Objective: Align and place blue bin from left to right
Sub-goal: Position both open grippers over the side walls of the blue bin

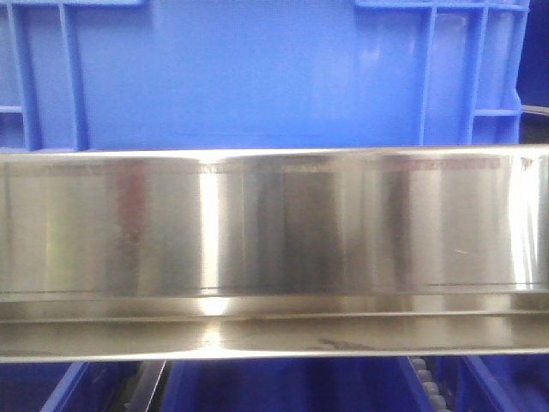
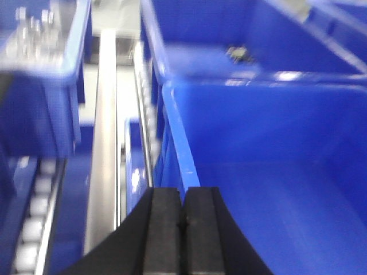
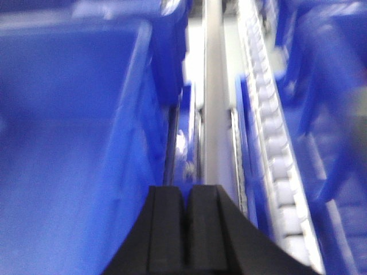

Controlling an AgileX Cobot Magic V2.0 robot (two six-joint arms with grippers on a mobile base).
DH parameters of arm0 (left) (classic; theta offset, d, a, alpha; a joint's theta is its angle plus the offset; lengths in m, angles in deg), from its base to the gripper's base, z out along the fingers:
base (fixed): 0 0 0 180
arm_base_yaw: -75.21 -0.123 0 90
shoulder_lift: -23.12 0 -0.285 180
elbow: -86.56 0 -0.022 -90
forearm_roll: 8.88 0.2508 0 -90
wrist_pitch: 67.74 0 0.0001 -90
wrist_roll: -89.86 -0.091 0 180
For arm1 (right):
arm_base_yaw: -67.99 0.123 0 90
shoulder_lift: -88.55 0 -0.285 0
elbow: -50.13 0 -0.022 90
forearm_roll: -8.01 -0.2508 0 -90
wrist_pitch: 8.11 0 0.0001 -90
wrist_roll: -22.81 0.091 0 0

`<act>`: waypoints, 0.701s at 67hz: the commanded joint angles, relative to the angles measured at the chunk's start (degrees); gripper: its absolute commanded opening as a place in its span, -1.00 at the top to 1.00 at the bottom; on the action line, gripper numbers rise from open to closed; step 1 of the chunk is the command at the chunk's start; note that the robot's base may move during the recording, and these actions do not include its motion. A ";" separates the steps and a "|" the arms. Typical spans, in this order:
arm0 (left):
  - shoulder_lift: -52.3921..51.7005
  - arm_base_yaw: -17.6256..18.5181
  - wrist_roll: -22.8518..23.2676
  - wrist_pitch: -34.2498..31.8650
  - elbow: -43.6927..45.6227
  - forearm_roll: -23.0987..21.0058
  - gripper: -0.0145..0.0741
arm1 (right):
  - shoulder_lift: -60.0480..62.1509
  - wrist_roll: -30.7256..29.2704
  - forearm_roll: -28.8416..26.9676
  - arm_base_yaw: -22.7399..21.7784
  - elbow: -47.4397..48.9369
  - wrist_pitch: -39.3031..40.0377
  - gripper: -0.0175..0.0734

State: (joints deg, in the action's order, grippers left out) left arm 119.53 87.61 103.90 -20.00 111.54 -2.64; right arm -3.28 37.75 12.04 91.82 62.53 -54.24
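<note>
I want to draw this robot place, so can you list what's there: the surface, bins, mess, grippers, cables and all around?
Surface: shiny steel rail, with rollers alongside.
Job's things: bin above the rail.
Clutter: small blurred bits in another bin.
Grippers: left gripper shut at the bin's rim, pinch unclear; right gripper shut beside its wall.
Cables: nothing seen.
Surroundings: other bins, also blue.

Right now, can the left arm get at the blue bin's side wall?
Probably yes. The left gripper sits right at the side-wall rim of the blue bin, with nothing visible between them. Its jaws are shut, though, so gripping that rim would need them opened first.
</note>
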 commanded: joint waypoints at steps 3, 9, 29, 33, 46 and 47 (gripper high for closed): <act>3.69 3.32 4.53 5.21 5.80 5.65 0.92 | -3.49 6.09 7.26 3.54 4.57 -4.14 0.73; 6.07 5.27 6.03 9.20 8.95 6.97 0.92 | -6.42 6.78 7.68 5.47 9.15 -8.11 0.73; 8.37 6.11 6.15 11.83 10.99 6.86 0.92 | -14.59 7.04 8.15 9.39 22.13 -17.99 0.73; 8.36 6.11 6.15 11.87 10.99 6.97 0.92 | -15.39 7.15 9.10 9.94 23.39 -18.45 0.73; 8.36 6.11 6.15 11.87 10.99 6.97 0.92 | -15.80 8.51 9.56 10.02 23.69 -18.60 0.73; 8.36 6.11 6.15 11.87 10.99 6.97 0.92 | -15.80 8.51 9.56 10.02 23.69 -18.60 0.73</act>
State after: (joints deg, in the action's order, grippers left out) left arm 127.92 93.49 109.58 -7.84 122.13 4.11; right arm -19.18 45.83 20.18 101.91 85.57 -72.86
